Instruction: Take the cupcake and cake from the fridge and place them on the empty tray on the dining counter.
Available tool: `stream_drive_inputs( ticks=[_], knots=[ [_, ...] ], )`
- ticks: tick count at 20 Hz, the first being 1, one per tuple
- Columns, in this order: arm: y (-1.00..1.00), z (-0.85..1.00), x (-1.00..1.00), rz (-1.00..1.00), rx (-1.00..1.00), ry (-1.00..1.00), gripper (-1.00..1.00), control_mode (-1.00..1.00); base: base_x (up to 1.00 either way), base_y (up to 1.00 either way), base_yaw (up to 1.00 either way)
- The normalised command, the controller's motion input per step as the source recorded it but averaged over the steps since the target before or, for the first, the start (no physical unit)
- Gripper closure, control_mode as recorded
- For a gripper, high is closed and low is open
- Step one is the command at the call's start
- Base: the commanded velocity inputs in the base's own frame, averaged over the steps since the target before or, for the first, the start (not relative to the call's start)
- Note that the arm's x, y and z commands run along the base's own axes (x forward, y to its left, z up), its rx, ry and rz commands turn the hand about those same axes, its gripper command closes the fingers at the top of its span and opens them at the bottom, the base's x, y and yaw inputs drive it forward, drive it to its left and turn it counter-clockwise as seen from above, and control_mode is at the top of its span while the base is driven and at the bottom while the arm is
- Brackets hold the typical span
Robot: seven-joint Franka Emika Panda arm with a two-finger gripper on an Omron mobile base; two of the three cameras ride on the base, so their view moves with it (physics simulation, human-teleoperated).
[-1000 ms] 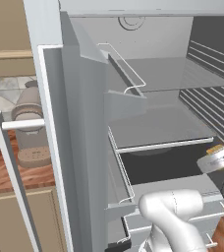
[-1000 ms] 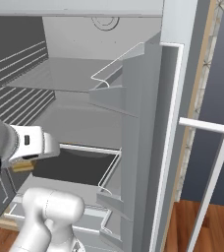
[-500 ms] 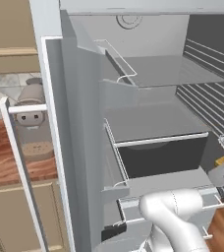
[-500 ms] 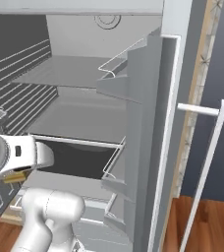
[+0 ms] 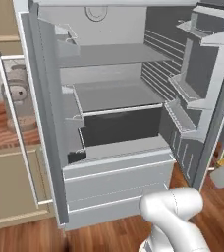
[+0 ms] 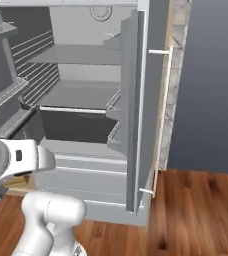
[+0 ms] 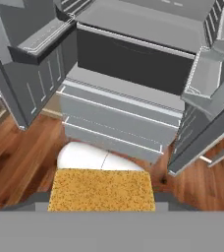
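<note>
We held the cake (image 7: 101, 190), jaws closed on it, clear of the open fridge (image 5: 119, 162) at twelve o'clock. Next, we judged: carry it to the tray.

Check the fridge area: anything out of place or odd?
Nothing spilled or damaged. Both fridge doors stand wide open with bare shelves, and the cake sits in the end effector, outside the fridge.

The tall pale grey double-door fridge (image 5: 119, 147) stood open; the small orange-yellow boxy cake (image 7: 101, 190) sat outside, before its lower drawers (image 7: 116, 125).
</note>
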Motion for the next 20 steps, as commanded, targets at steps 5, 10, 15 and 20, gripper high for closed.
stream_drive_inputs(
  ticks=[5, 10, 15, 20],
  knots=[
    [0.0, 0.0, 0.0, 0.0, 0.0, 0.0, 1.0, 1.0, -0.4, -0.28, -0.61],
    [0.0, 0.0, 0.0, 0.0, 0.0, 0.0, 1.0, 1.0, -0.03, -0.06, -0.75],
    [0.0, 0.0, 0.0, 0.0, 0.0, 0.0, 1.0, 1.0, 0.0, -0.01, -0.79],
    [0.0, 0.0, 0.0, 0.0, 0.0, 0.0, 1.0, 1.0, 0.0, -0.04, -0.78]
  ],
)
